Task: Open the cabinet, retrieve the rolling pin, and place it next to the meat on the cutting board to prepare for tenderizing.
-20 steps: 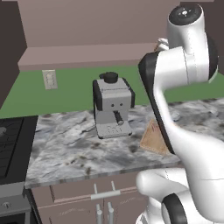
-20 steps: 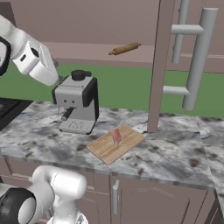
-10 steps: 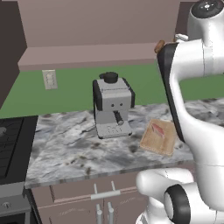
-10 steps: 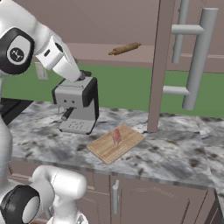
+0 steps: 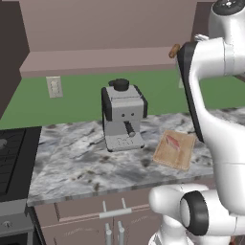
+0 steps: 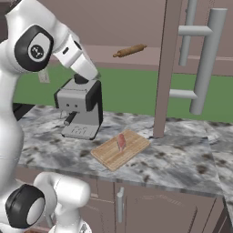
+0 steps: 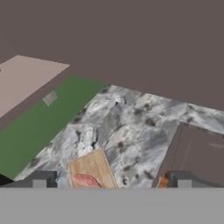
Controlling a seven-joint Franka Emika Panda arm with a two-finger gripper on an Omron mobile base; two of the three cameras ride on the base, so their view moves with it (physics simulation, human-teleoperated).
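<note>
The grey coffee machine [image 5: 123, 115] is sitting on the marbled counter [image 5: 76, 158], and everything here is being placed against it. The cutting board [image 6: 120, 148] is lying flat on the counter just beside the machine, on the side toward the open cabinet door [image 6: 164, 68], turned at an angle to the counter's front edge. The meat [image 6: 121, 141] is resting on the board, on the half nearer the back wall. In the hand view the board [image 7: 91, 171] and the meat [image 7: 86, 180] are showing low in the picture, between the two dark fingers [image 7: 38, 179], which are standing wide apart with nothing between them.

The rolling pin [image 6: 129, 50] is lying on the cabinet's lower shelf, above the coffee machine and off toward the door side, tilted slightly along the shelf. In the left base view one brown end of it [image 5: 173, 50] is peeking out beside the white arm. The door with its long silver bar handle [image 6: 205, 63] is standing open, its edge coming down to the counter past the far corner of the board. A pale wall outlet [image 5: 54, 86] is sitting on the green wall on the machine's other side, near the dark stovetop [image 5: 13, 160].
</note>
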